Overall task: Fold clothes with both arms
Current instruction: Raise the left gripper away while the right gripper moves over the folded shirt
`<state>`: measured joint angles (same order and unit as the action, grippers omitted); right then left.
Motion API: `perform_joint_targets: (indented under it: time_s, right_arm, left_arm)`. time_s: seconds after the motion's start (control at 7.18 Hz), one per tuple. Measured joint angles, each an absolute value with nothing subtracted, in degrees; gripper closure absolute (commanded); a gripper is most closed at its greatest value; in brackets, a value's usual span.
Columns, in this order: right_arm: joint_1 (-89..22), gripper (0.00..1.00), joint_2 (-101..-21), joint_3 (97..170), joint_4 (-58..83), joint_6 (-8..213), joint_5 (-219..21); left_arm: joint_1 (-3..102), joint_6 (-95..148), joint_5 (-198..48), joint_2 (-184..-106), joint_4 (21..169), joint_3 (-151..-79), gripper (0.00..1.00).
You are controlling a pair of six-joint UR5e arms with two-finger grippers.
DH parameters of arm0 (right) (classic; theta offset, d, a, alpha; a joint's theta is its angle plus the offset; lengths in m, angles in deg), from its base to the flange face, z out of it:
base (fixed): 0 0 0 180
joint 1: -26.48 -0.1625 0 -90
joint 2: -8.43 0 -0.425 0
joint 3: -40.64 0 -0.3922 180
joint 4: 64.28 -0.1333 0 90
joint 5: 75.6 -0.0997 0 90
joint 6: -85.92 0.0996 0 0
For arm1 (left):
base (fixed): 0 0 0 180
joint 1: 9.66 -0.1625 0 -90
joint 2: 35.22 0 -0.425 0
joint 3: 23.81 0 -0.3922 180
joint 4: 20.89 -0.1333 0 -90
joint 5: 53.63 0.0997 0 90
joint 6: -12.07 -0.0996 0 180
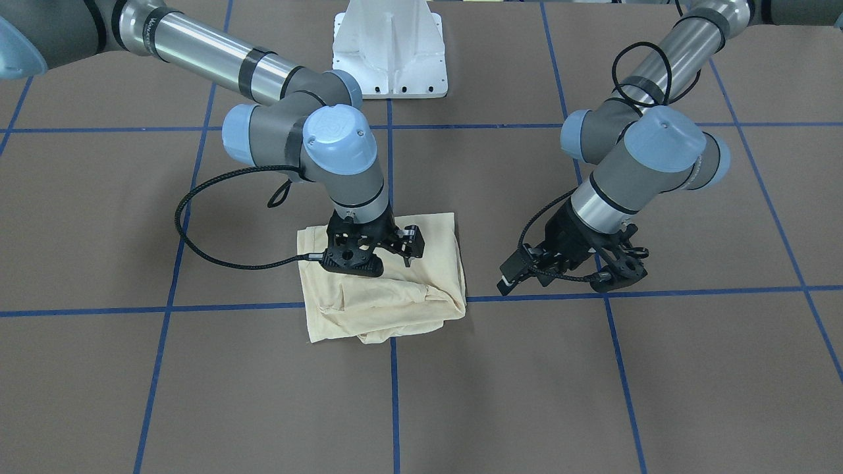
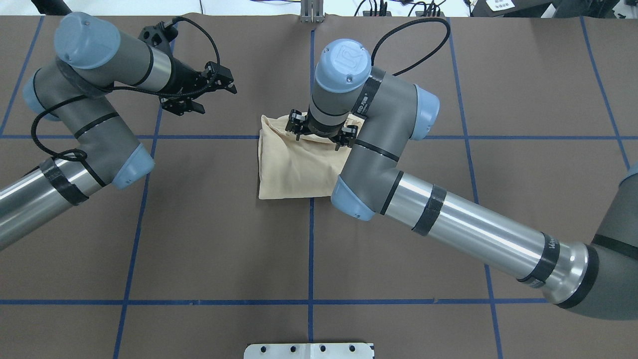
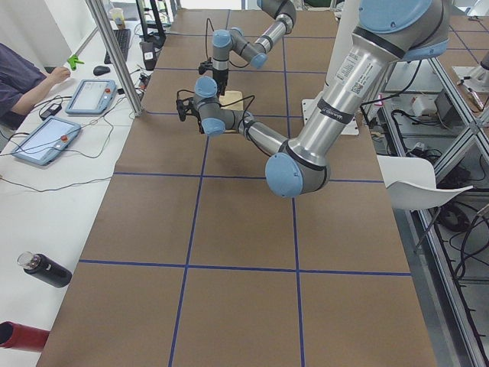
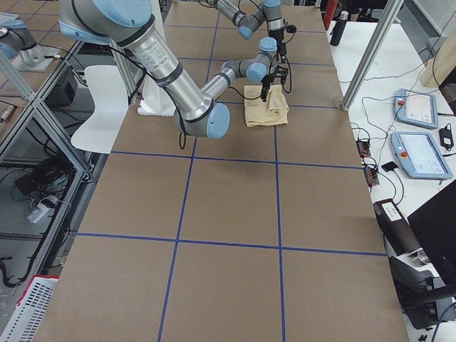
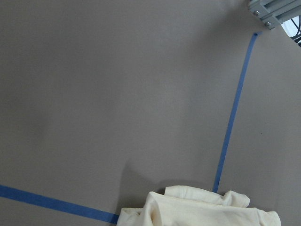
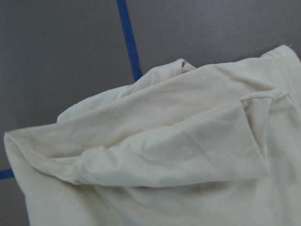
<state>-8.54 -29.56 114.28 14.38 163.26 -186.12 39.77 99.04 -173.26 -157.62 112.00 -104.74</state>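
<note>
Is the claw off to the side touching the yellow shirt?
Apart. The front-facing view shows bare brown table between the left gripper and the shirt; the overhead view shows the same gap.

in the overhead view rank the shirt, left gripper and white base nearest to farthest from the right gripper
1. shirt, directly under the right gripper
2. left gripper, off to the view's left
3. white base, at the view's bottom edge

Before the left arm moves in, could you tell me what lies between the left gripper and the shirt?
Only bare brown table cover separates the left gripper from the shirt; the overhead view shows it, a blue tape line running nearby.
</note>
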Motion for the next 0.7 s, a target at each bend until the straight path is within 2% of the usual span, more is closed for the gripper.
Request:
perform_joint_targets:
  time_s: [0.7]
  right_arm:
    - [-6.81, 0.00, -25.13, 105.31, 16.76, 151.27, -180.41]
  left_arm:
    - [40.82, 97.35, -173.63, -155.58, 112.05, -104.93, 0.01]
